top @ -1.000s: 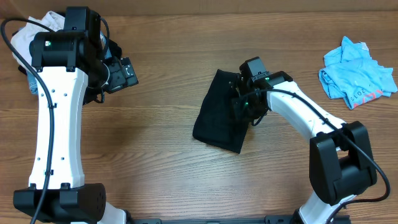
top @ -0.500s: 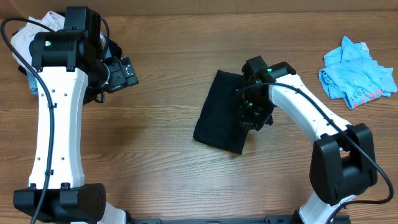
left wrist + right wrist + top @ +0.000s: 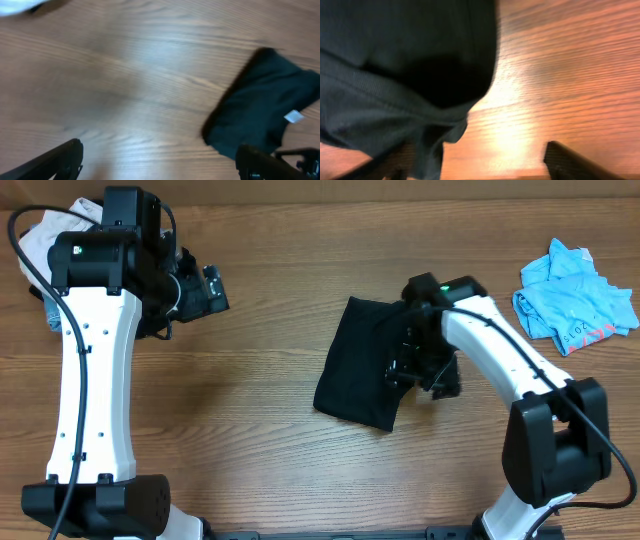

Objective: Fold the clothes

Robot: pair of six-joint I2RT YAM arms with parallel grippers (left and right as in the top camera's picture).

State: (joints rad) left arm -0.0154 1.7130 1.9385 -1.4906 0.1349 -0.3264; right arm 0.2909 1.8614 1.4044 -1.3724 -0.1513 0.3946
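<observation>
From overhead, the black T-shirt (image 3: pixel 358 368) lies folded into a compact, slightly tilted block at the centre of the table (image 3: pixel 270 410). The right tool (image 3: pixel 425 370) sits over the block's right edge. Its fingers are hidden by the wrist from this angle, so contact cannot be judged here. The left tool (image 3: pixel 205 288) hangs in the upper left, well apart from the shirt, its jaws spread. A light blue tee (image 3: pixel 575 298) is crumpled in the upper right corner, and a pale cloth (image 3: pixel 38 235) shows behind the left arm at the upper left edge. In the left wrist view, the left tool (image 3: pixel 160 162) shows one finger at each bottom corner, wide apart with only bare wood between them. The black T-shirt (image 3: pixel 260 105) fills the right side, with a small white label (image 3: pixel 294 117) near its right edge. In the right wrist view, the right tool (image 3: pixel 480 162) also has its jaws apart and grips nothing. The black T-shirt (image 3: pixel 395 65) covers the upper left, its lower hem drooping just beside the left finger, while the right finger stands over bare table.
</observation>
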